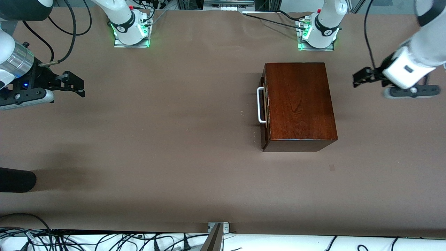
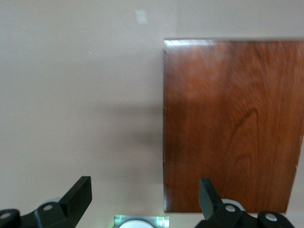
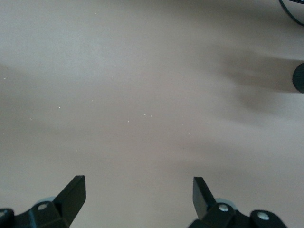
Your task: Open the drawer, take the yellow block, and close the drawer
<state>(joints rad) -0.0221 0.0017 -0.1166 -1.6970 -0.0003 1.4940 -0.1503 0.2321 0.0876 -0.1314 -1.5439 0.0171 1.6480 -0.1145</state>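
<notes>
The dark reddish-brown wooden box [image 1: 299,104] stands on the table toward the left arm's end. Its drawer [image 1: 264,104] is shut, and the white U-shaped handle [image 1: 260,105] faces the right arm's end. The box top also shows in the left wrist view [image 2: 232,123]. The yellow block is hidden. My left gripper [image 1: 359,77] is open and empty, up in the air over the table at the left arm's end, apart from the box. My right gripper [image 1: 75,83] is open and empty over bare table at the right arm's end.
The brown table cover [image 1: 156,139] is bare around the box. A black rounded object [image 1: 15,179] pokes in at the right arm's end, near the front. A metal bracket [image 1: 217,226] sits at the front edge. Cables hang below that edge.
</notes>
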